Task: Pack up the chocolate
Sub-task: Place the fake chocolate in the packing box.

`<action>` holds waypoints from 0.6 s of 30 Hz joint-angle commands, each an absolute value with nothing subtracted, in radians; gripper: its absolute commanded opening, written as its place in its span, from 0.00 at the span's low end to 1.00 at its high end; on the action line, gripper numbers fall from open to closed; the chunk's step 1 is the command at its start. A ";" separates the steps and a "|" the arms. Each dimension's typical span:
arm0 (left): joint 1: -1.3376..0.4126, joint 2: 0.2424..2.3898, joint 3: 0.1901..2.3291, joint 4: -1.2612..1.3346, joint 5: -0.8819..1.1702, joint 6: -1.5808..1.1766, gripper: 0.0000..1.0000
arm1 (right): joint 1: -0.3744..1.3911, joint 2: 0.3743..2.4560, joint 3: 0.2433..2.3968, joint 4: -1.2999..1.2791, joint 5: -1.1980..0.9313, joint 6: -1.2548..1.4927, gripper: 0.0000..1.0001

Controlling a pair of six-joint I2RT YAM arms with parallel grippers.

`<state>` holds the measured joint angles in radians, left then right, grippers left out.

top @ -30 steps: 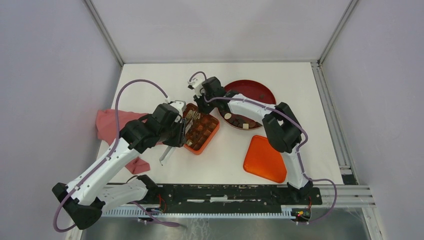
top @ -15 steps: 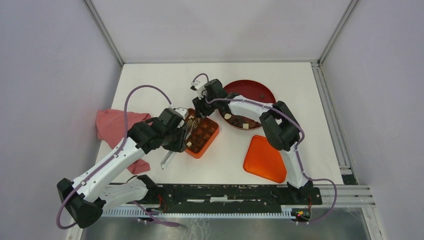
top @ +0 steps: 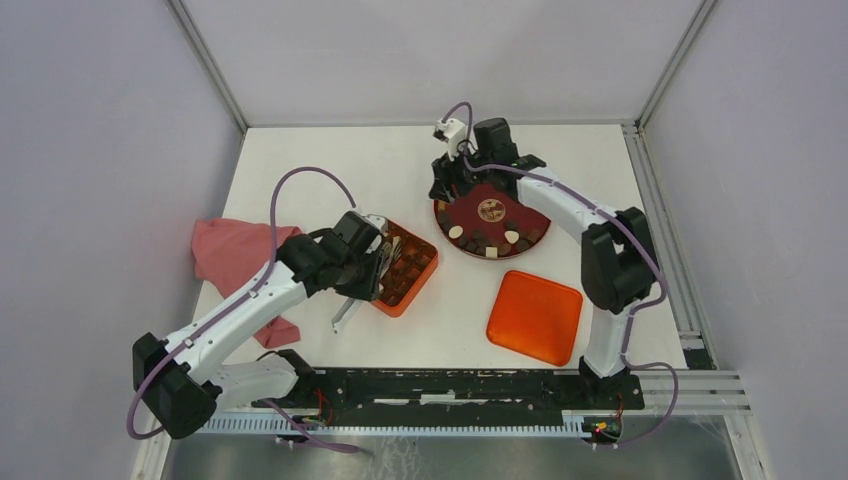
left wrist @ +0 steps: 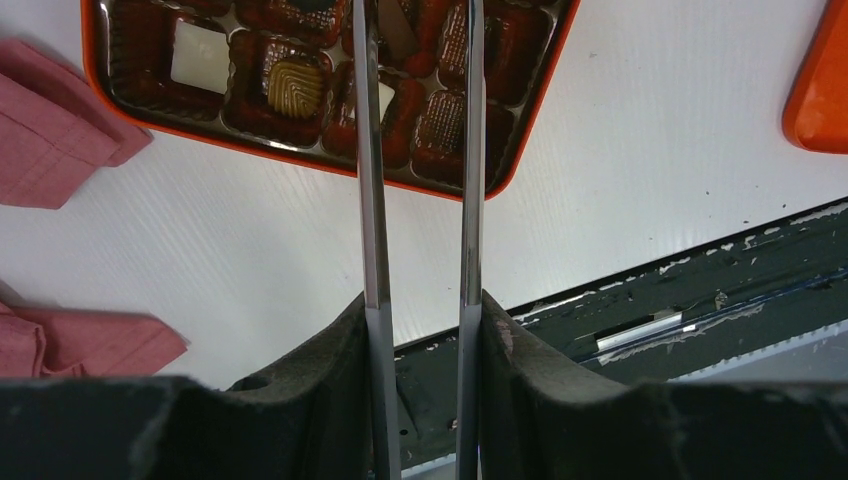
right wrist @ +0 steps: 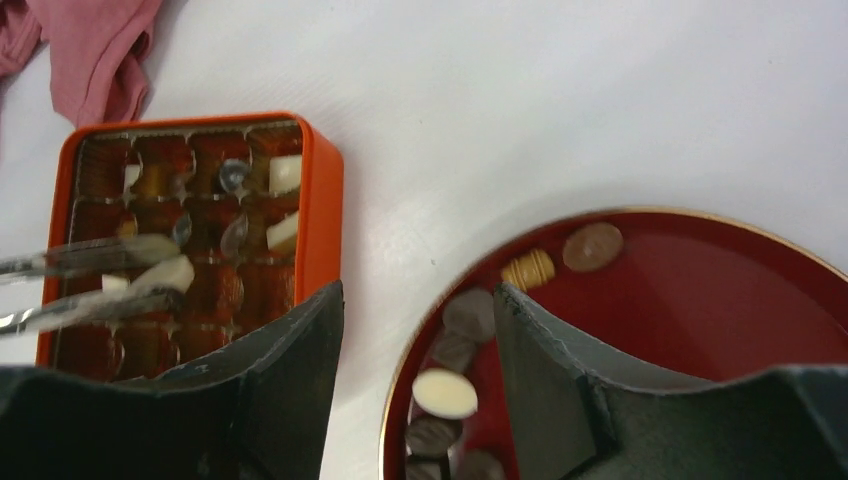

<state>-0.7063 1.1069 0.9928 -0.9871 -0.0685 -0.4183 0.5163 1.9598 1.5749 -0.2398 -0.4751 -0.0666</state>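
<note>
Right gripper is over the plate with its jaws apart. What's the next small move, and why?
Probably lower the right gripper onto the dark chocolate beneath it and close. Its jaws stand open and empty, pieces lie on the plate, and the left gripper holds tongs at the box.

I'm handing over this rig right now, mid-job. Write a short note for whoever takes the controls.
Left gripper: shut on thin metal tweezers, whose tips are over the orange square compartmented box and appear to pinch a cream-white piece.
Right gripper: open and empty, over the box-side edge of the round dark-red plate.
Done: several compartments hold boxed chocolates; others look empty.
Left: loose chocolates line the plate's near edge. The flat orange lid lies off the box, beside the plate.
</note>
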 commanded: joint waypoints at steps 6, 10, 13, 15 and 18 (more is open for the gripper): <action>-0.707 1.160 1.028 -0.938 -0.049 -0.438 0.04 | 0.427 1.735 1.341 -0.218 -0.624 -0.167 0.65; -0.706 1.174 1.032 -0.938 -0.047 -0.437 0.10 | 0.395 1.717 1.317 -0.201 -0.654 -0.154 0.65; -0.706 1.181 1.035 -0.939 -0.046 -0.437 0.17 | 0.382 1.709 1.310 -0.195 -0.669 -0.149 0.65; -0.707 1.184 1.035 -0.938 -0.044 -0.437 0.23 | 0.377 1.700 1.302 -0.188 -0.678 -0.147 0.66; -0.709 1.190 1.036 -0.937 -0.042 -0.438 0.31 | 0.371 1.690 1.291 -0.180 -0.681 -0.147 0.66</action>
<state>-0.7063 1.1851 0.9939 -0.9798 -0.0647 -0.4183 0.3767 1.7561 1.3010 -0.2363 -0.6403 -0.1444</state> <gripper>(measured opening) 0.426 0.655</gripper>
